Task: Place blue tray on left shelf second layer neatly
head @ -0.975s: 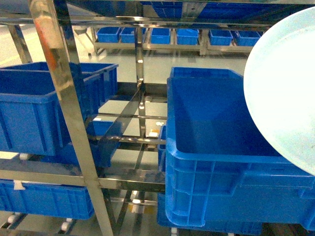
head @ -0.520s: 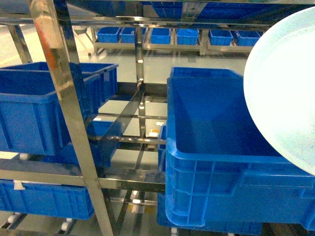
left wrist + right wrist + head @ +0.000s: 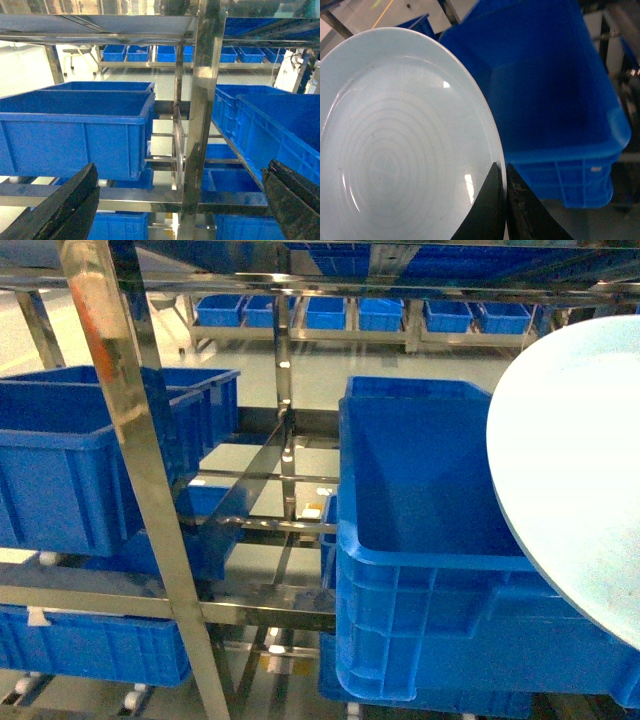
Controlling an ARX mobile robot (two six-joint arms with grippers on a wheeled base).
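The scene is a storage room with a pale grey-green floor (image 3: 400, 370) and several steel racks. The left shelf (image 3: 130, 450) is made of shiny square posts and thin cross rails; in the head view one post runs from 11 o'clock down to 6 o'clock. On its middle tier, at 9 o'clock, stands a deep blue crate (image 3: 70, 465), and more dark-blue crates sit on the tier below it. A second large crate (image 3: 430, 540) fills the area from the centre to 5 o'clock. Far behind, at 12 o'clock, a low rack carries a row of small blue bins (image 3: 355, 312). The blue tray (image 3: 575, 470) is in the air at 3 o'clock of the head view, tilted, partly in front of the large crate and not on any shelf. In the right wrist view the right gripper (image 3: 504, 187) has its jaws clamped on the tray's rim at 5 o'clock. The left gripper (image 3: 180, 200) holds nothing, its jaws wide apart at the bottom corners of the left wrist view, facing the shelf.
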